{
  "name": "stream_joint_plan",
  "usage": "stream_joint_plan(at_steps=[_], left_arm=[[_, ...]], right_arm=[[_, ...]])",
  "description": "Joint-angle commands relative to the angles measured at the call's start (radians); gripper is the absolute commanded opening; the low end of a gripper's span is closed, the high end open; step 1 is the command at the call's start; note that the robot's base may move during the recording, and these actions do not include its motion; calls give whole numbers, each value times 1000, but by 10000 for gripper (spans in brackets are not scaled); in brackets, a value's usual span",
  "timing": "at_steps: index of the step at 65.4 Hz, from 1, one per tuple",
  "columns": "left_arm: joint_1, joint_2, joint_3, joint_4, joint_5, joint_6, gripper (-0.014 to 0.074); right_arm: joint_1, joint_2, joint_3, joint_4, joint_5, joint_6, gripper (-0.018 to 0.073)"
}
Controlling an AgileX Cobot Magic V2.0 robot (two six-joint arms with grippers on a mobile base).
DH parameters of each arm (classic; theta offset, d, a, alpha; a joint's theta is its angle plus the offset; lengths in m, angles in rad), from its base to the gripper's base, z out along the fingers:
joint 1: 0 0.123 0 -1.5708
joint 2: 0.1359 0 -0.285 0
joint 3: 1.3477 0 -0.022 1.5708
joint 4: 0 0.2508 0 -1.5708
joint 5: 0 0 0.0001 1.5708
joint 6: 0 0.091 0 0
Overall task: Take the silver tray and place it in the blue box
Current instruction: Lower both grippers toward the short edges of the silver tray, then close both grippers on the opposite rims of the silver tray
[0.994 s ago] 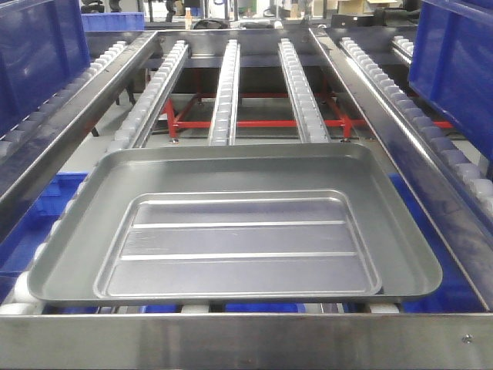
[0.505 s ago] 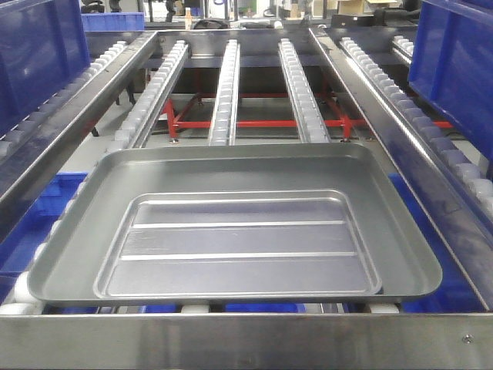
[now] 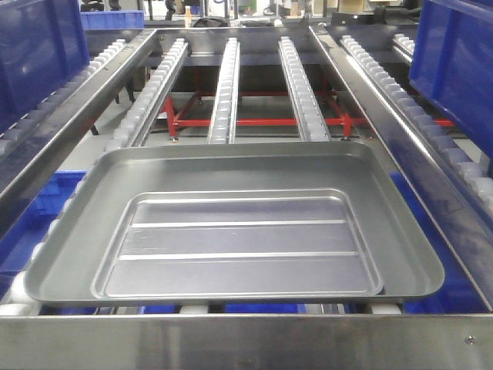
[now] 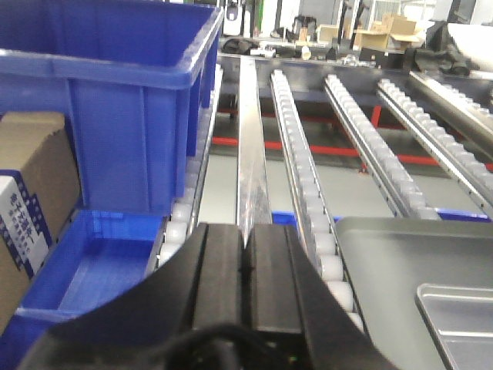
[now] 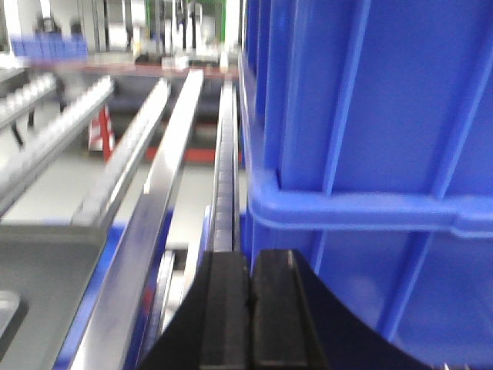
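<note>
tray: silver tray (image 3: 231,223) lies flat on roller rails (image 3: 227,85), just behind front bar (image 3: 231,339) | jaws: left gripper (image 4: 245,262) and right gripper (image 5: 248,293) both pressed together, empty | risk: thin rim, slick rollers; one-sided pinch may tilt tray, or it catches blue box (image 4: 115,92) rim

There is one silver tray (image 3: 231,231). Two big blue boxes (image 3: 35,54) stand at the upper left and upper right. Three roller rails (image 3: 226,85) run under the tray.

Roller rails (image 3: 226,92), red frame (image 3: 262,122) beneath them, cardboard box (image 4: 42,162) at left, steel front bar (image 3: 231,339)
</note>
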Motion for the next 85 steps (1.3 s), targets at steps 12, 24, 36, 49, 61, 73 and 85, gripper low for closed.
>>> stream_joint_plan(at_steps=[12,24,36,49,61,73,85], left_arm=[[1,185,-295,-11,323,-3,-104],[1,497,-483,-14,635,-3,-104],[1,695,-532,-89,650,-3,-104],[1,841,-547,-149,593,-3,-104],[-97,950,-604,-268,600,68,-102],[-282,1103,-695,-179,629,-104,-96],[-419,1270,-817,-18,676,-368,-96]], right_arm=[[2,242,-314,0,235,-9,49],[2,565,-479,0,510,-9,49],[2,768,-529,7,639,-9,49],[6,865,-532,143,715,-9,49],[107,942,-580,196,719,57,60],[261,1037,-661,39,675,304,60],[435,1138,-744,-77,653,478,60]])
